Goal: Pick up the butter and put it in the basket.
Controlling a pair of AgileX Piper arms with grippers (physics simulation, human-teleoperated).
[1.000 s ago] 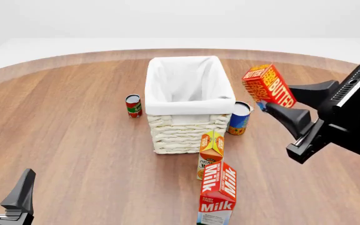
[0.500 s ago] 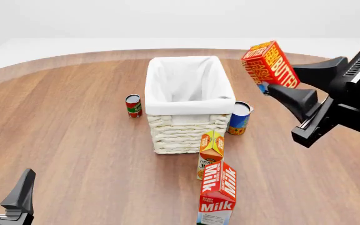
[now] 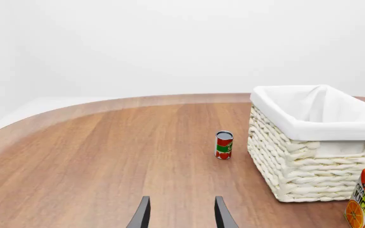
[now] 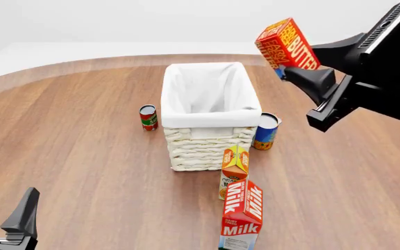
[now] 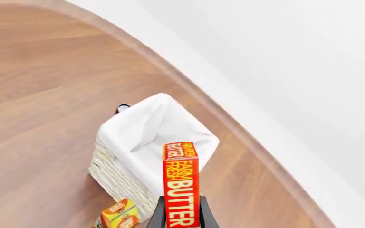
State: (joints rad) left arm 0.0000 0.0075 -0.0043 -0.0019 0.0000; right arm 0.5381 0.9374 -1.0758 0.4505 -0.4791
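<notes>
1. Butter (image 4: 287, 44) is held in the air by the right claw (image 4: 291, 66), whose two black fingers are closed on the lower end of the box. It is tilted and hangs above the tabletop (image 4: 75, 130), beside the far right corner of the basket (image 4: 203, 148), not over its opening.
2. In the right wrist view the butter (image 5: 181, 187) stands between the two fingers of the claw (image 5: 181, 219), with the basket (image 5: 125, 166) beyond and below it.
3. Basket stands in the middle of the tabletop; inside only the white cloth liner shows.
4. A small red can (image 4: 148, 117) stands just left of the basket, and a blue and orange can (image 4: 265, 131) touches or almost touches its right side.
5. An orange juice carton (image 4: 234, 164) stands in front of the basket's near right corner, and a red milk carton (image 4: 241, 214) is nearer to the camera.
6. The left claw (image 4: 2, 213) is low at the near left edge, fingers apart, holding nothing. The left wrist view shows the same claw (image 3: 182, 214) with spread fingers over bare wood.
</notes>
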